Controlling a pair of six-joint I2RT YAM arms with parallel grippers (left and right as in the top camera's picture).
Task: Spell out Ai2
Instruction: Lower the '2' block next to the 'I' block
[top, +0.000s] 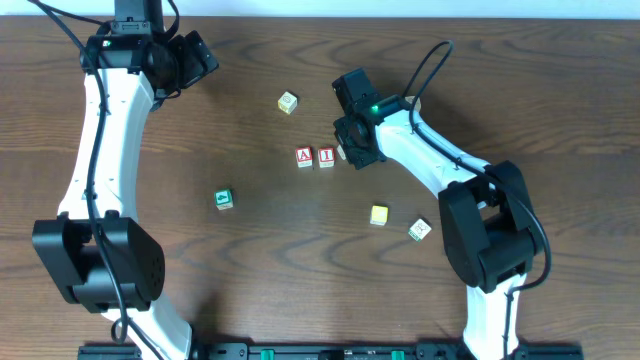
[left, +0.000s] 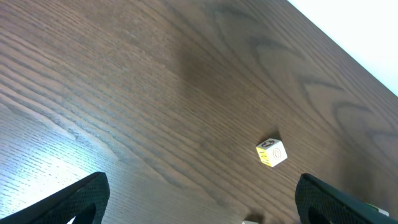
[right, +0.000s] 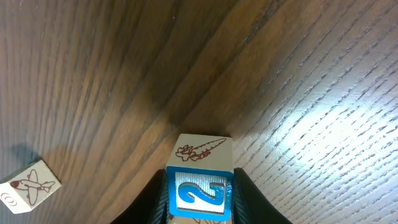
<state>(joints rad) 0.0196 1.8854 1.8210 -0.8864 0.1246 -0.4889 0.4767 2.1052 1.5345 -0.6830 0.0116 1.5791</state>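
Note:
Two red-lettered blocks, an "A" block (top: 304, 157) and an "I" block (top: 326, 156), sit side by side at the table's middle. My right gripper (top: 349, 152) is just right of the "I" block, shut on a blue "2" block (right: 200, 190) with a red carrot drawing on its far face. In the overhead view the "2" block is mostly hidden under the gripper. My left gripper (top: 195, 60) is open and empty at the far left, high over bare table; its fingertips show in the left wrist view (left: 199, 202).
A yellow-edged block (top: 288, 102) lies behind the row and also shows in the left wrist view (left: 272, 153). A green block (top: 224, 199) lies front left, a yellow block (top: 378, 214) and a white block (top: 420, 229) front right. An airplane block (right: 28, 185) lies left of my right gripper.

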